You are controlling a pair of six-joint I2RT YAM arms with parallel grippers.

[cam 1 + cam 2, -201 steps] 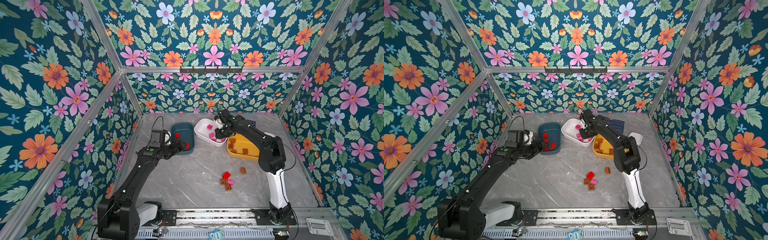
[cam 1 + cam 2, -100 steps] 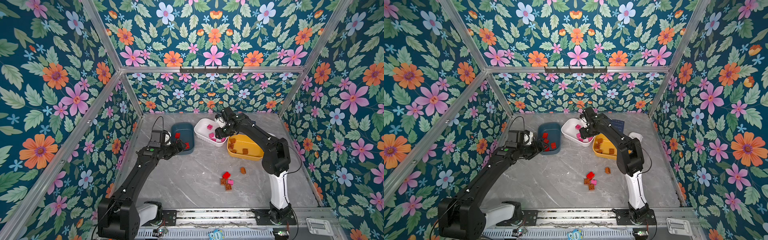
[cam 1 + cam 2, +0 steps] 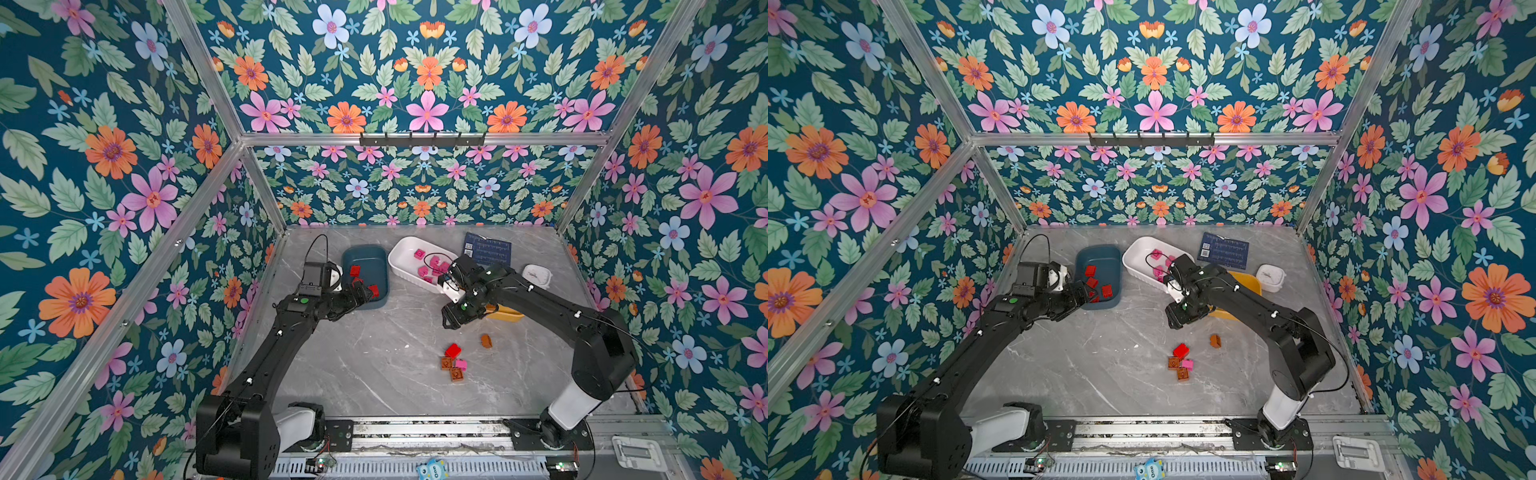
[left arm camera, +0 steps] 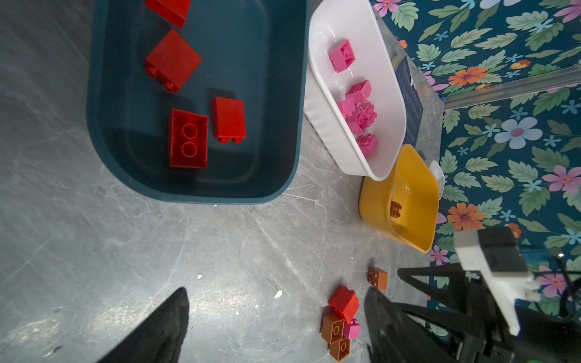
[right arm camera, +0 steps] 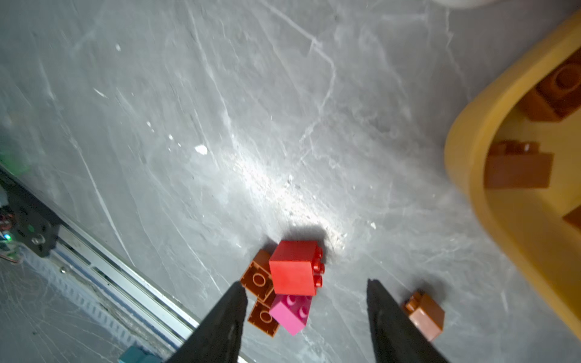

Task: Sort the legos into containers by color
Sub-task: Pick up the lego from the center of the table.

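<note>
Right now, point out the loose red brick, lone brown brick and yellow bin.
loose red brick point(image 5: 294, 267), right wrist view, smooth face
lone brown brick point(image 3: 486, 341), in a top view, middle
yellow bin point(image 4: 410, 176), left wrist view, inner wall

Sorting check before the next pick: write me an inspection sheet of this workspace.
Surface: grey marbled tabletop, white specks.
Job's things: teal bin holds red bricks; white ribbed bin holds pink bricks; yellow bin holds brown bricks. Loose on the table: red brick, pink brick and two brown bricks touching in a cluster; lone brown brick apart.
Clutter: white round dish and dark blue printed card, far right of the table.
Grippers: left gripper open, empty, by the teal bin; right gripper open, empty, above the table.
Cables: black cable loop at the left wrist, another at the right wrist.
Surroundings: floral walls, aluminium frame, mounting rail in front.
</note>
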